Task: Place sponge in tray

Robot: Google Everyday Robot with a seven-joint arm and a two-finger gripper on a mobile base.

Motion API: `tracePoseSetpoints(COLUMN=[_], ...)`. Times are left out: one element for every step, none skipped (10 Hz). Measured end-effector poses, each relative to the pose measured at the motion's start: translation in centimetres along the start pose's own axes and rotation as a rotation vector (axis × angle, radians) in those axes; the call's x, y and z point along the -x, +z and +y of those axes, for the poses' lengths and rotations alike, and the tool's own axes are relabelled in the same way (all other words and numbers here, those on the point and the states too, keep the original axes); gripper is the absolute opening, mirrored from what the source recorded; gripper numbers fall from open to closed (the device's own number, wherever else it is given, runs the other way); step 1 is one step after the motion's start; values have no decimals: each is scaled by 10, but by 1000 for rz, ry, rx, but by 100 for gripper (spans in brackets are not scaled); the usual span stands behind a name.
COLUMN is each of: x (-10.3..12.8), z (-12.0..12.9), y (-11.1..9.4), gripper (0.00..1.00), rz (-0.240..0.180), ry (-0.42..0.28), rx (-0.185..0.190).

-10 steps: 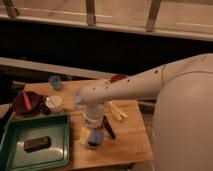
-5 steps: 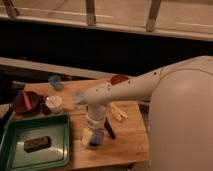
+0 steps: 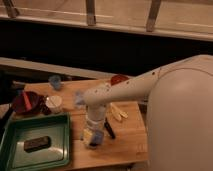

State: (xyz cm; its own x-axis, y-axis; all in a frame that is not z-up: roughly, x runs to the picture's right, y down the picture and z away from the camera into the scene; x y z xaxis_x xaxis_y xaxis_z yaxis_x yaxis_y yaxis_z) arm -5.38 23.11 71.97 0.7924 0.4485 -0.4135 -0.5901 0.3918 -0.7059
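Observation:
The sponge (image 3: 90, 136) is a small black piece on the wooden table, just right of the tray. The green tray (image 3: 59, 150) lies at the front left of the table and holds a dark rectangular block (image 3: 37, 144). My gripper (image 3: 93, 137) hangs straight down from the white arm and sits right at the sponge, which it partly hides. The gripper is outside the tray, close to its right rim.
A red bowl (image 3: 25, 102), a white cup (image 3: 53, 102) and a blue cup (image 3: 55, 81) stand behind the tray. A yellow item (image 3: 117, 111) and a black stick-like thing (image 3: 109, 129) lie right of the gripper. A red object (image 3: 119, 79) is at the table's back edge.
The gripper has sunk slightly toward the table at the sponge. The arm has otherwise barely moved.

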Motion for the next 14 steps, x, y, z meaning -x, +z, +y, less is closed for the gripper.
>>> tracePoseSetpoints(x=[1, 0, -1, -1, -1, -1, 0, 2, 4, 9, 13, 18, 29, 43], z=[0, 0, -1, -1, -2, -4, -6, -7, -9, -11, -11, -10, -5, 3], y=[0, 0, -1, -2, -4, -10, -19, -28, -38, -47, -53, -59, -65, -70], gripper=[41, 30, 18, 11, 4, 0, 0, 0, 0, 0, 0, 0, 0, 0], rz=[3, 7, 9, 9, 6, -6, -18, -28, -40, -55, -66, -79, -97, -112], ry=[0, 2, 5, 6, 7, 10, 8, 2, -8, -22, -36, -54, -86, -122], rx=[-5, -9, -15, -19, -23, -31, -41, -51, -60, -68, -72, -71, -69, -65])
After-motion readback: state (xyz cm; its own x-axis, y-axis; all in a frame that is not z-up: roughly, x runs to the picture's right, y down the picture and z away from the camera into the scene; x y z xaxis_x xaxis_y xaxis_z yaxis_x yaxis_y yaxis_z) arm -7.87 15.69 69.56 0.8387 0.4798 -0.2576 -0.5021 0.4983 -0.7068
